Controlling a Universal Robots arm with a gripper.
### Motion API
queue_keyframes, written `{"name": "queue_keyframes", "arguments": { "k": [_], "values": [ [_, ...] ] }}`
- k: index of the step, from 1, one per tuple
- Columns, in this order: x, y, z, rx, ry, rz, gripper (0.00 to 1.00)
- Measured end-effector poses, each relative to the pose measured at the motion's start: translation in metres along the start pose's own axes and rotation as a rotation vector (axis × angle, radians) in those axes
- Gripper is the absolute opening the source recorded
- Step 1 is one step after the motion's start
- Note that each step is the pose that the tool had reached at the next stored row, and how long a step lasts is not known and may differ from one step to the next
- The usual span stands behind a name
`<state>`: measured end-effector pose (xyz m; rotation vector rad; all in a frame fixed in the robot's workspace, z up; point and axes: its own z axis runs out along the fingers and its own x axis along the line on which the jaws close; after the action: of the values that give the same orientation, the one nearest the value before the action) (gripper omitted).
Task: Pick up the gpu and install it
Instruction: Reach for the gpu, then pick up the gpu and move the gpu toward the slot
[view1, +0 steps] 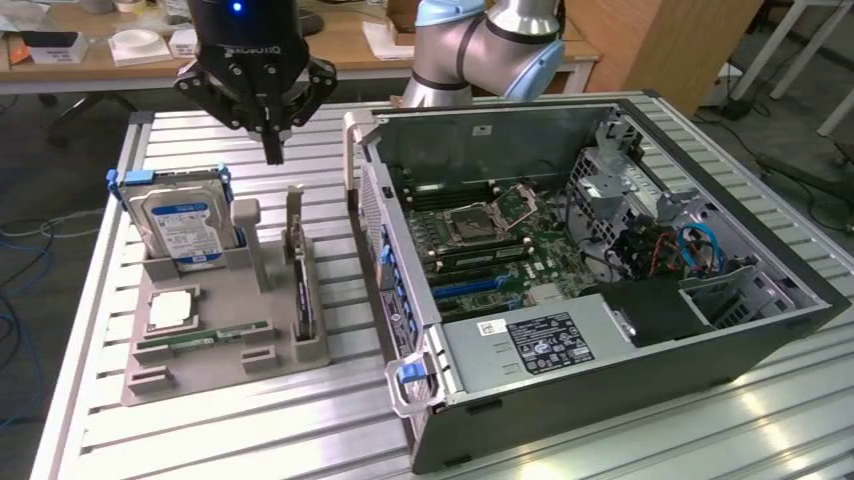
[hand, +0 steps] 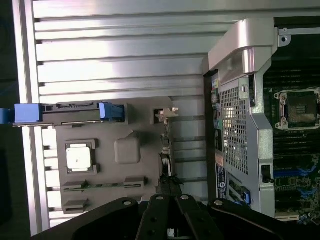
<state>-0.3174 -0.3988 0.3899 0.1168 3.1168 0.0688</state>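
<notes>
Exterior view is showing my pincer (view1: 274, 150) hanging closed, fingers pressed together and gripping nothing, above the far end of the grey holder tray (view1: 247, 300) on the slatted table (view1: 200, 440). The gpu (view1: 302, 275) is standing on edge in a slot along the tray's side toward the exterior view's right, just beside the open computer case (view1: 627, 385). A hard drive (view1: 180, 225) is standing upright toward the exterior view's left. Wrist view is catching the gpu edge-on below me, untouched.
</notes>
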Motion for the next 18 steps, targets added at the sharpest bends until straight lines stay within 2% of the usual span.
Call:
{"name": "queue_keyframes", "arguments": {
  "k": [14, 15, 16, 17, 18],
  "values": [
    [0.0001, 0.0, 0.0, 0.0, 0.0, 0.0, 0.1],
    [0.0001, 0.0, 0.0, 0.0001, 0.0, 0.0, 0.11],
    [0.0001, 0.0, 0.0, 0.0001, 0.0, 0.0, 0.16],
    [0.0001, 0.0, 0.0, 0.0001, 0.0001, 0.0, 0.16],
    [0.0001, 0.0, 0.0, 0.0, 0.0001, 0.0, 0.23]
  ]
}}
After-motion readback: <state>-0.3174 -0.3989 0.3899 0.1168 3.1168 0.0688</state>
